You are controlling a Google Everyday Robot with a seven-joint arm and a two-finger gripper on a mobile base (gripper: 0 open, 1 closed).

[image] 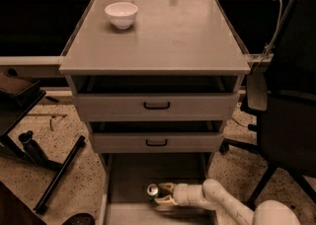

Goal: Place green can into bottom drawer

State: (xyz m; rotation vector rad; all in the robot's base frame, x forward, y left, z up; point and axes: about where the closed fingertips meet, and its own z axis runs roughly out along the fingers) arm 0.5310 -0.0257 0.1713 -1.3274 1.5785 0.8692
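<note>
Main risk: the can (152,190) sits only at the tips of the tool (164,194), so I judge it could slip out and roll across the drawer floor.
Cause: it stands upright with its silver top showing, and a round body is free to roll once it tips over.
Second risk: the middle drawer front (156,142) hangs just above the tool, and lifting on the way out could knock it.
Tool: fingers are opening at the can, spread wider than its width.
Can: at the tool's tip, inside the bottom drawer (148,169); I cannot tell whether it touches the floor beneath.
Arm (217,200): low, reaching level into the drawer from behind the tool, wrist straight.
</note>
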